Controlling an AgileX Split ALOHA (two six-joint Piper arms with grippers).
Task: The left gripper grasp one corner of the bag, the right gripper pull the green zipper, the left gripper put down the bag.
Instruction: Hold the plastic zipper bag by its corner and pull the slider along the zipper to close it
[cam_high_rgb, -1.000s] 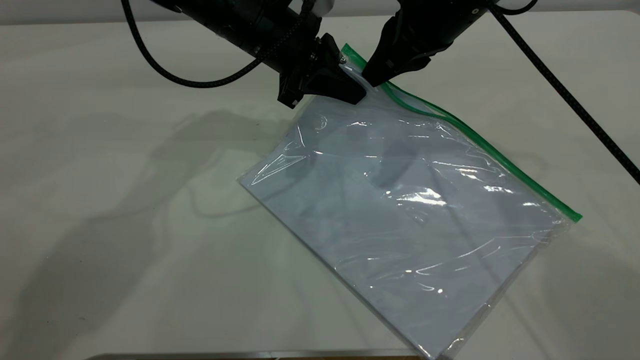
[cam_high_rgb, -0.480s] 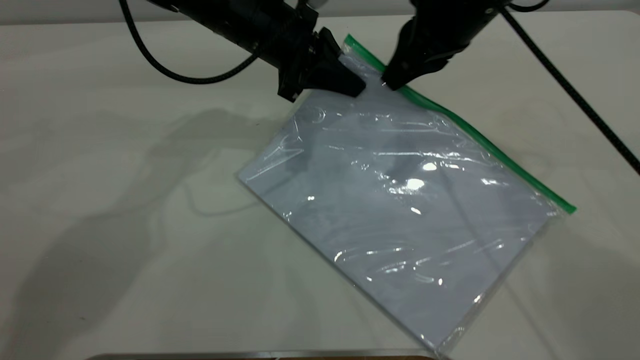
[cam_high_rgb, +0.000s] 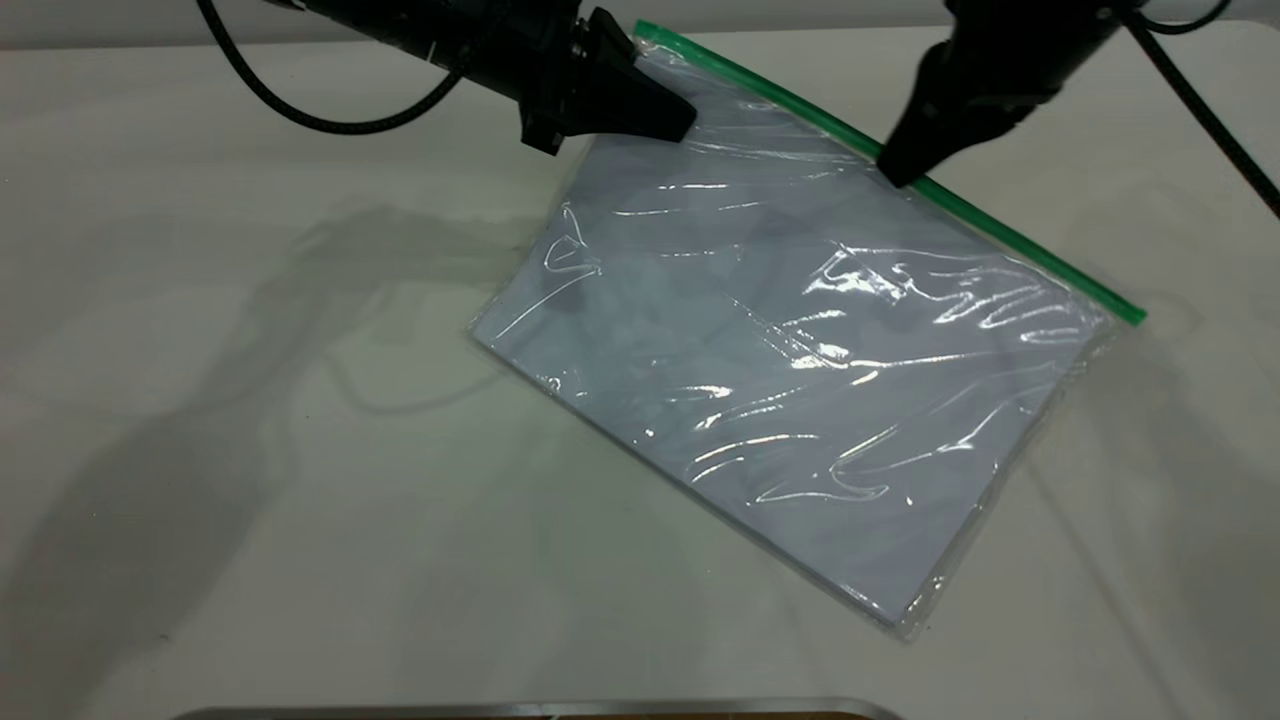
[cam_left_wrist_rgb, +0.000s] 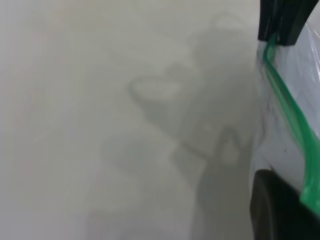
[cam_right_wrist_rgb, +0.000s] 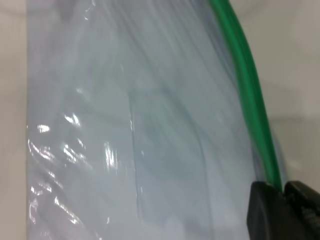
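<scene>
On the white table (cam_high_rgb: 250, 450) lies the bag (cam_high_rgb: 800, 370), clear, wrinkled and glossy, white sheets inside, its far corner lifted. Along its far long edge runs the green zipper (cam_high_rgb: 1000, 225), straight and bright. Left gripper (cam_high_rgb: 655, 110) clamped on that raised corner; right gripper (cam_high_rgb: 895, 170) pinched onto the zipper mid-strip.

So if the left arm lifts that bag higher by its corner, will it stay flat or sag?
Probably sag: the bag is thin, wrinkled plastic. The paper inside likely stiffens it somewhat. Its glossy film looks slippery, so the left end effector may lose it.
</scene>
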